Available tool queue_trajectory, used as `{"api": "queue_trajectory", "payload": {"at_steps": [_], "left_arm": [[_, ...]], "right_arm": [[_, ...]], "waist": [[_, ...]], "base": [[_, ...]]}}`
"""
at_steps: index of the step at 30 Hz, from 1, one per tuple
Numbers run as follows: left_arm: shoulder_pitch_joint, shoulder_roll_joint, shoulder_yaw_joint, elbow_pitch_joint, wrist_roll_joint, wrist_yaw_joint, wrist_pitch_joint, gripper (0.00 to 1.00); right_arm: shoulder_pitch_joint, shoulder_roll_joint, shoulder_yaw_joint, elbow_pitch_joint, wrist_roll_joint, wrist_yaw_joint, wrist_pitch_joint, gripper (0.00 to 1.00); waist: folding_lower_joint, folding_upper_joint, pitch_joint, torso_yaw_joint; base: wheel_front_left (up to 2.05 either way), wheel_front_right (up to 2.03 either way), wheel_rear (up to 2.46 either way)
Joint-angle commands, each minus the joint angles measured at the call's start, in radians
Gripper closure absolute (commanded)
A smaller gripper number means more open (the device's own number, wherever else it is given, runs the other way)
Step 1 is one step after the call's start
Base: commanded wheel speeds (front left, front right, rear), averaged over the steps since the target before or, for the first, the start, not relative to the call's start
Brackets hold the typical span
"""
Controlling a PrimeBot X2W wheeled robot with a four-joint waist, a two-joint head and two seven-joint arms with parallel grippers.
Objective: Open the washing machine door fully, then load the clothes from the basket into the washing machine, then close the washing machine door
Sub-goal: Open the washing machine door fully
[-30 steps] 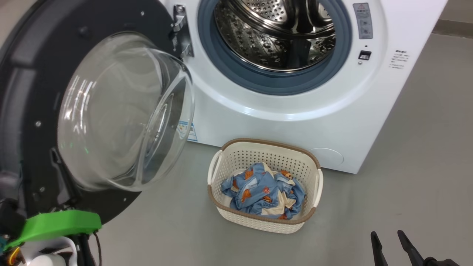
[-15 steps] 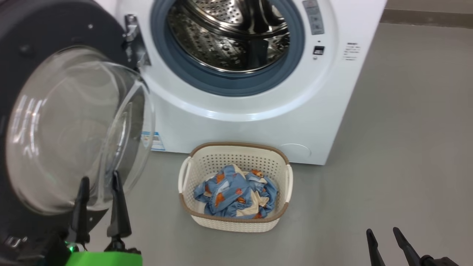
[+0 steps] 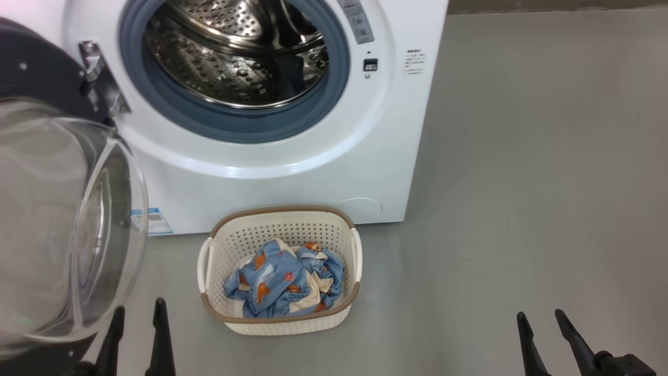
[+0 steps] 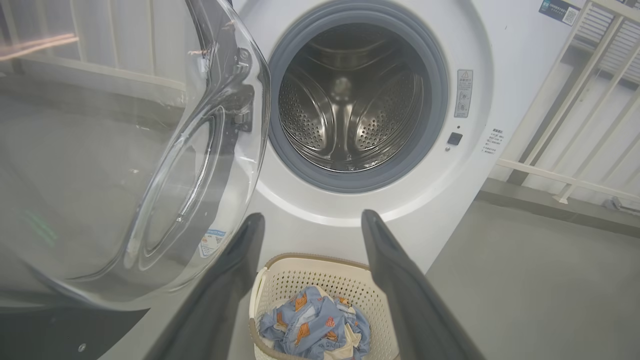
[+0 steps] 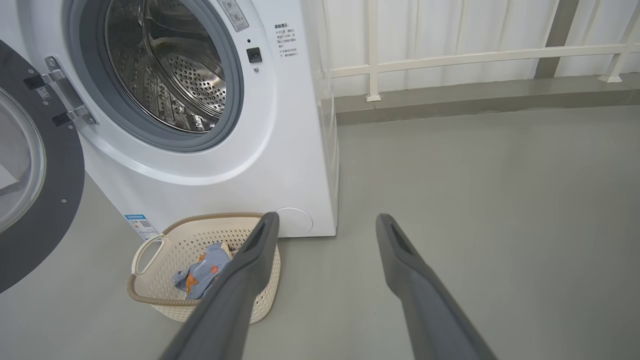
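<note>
**Head view.** Machine (image 3: 292, 172): a smooth white box with a round port in its front. Inside the port is a perforated steel drum (image 3: 229, 57), ringed by a grey-blue rubber gasket (image 3: 219, 122).

Door (image 3: 36, 78): swung open at 9 o'clock from the port and hung on a metal hinge (image 3: 99, 83). It has a glossy black rim around a bulging clear glass bowl. A small blue label (image 3: 151, 222) sits low on the front, at 7 o'clock from the port.

Basket (image 3: 284, 324): cream perforated plastic in a rounded rectangle, with a brown woven-look rim and two white side handles. It stands on the matt grey floor (image 3: 522, 183) at 6 o'clock from the port, close before the machine.

Contents: clothes (image 3: 282, 279), one crumpled bundle of light blue fabric with orange figures and cream patches. It lies on the basket's bottom, below the rim.

Left fingers (image 3: 160, 339): long, dark and tapering, spread apart and holding nothing. They are at 8 o'clock from the basket, beside the lower edge of the glass bowl.

Right fingers (image 3: 528, 350): of the same form, spread and empty. They are at 4 o'clock from the basket, well apart from it, over the floor.
</note>
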Motion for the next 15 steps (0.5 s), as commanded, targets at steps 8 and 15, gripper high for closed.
{"api": "queue_trajectory", "payload": {"at_steps": [8,15], "left_arm": [[0.046,0.010,0.047,0.008,0.056,-0.016,-0.005,0.00],[0.067,0.010,0.055,0.024,0.077,-0.021,-0.005,0.00]], "right_arm": [[-0.005,-0.012,0.019,-0.025,-0.016,0.006,-0.012,0.00],[-0.001,-0.012,0.015,-0.026,-0.024,0.006,-0.012,0.00]], "waist": [[0.0000,0.0000,-0.038,-0.046],[0.0000,0.0000,-0.056,-0.050]], "base": [[0.00,0.00,0.00],[0.00,0.00,0.00]]}}
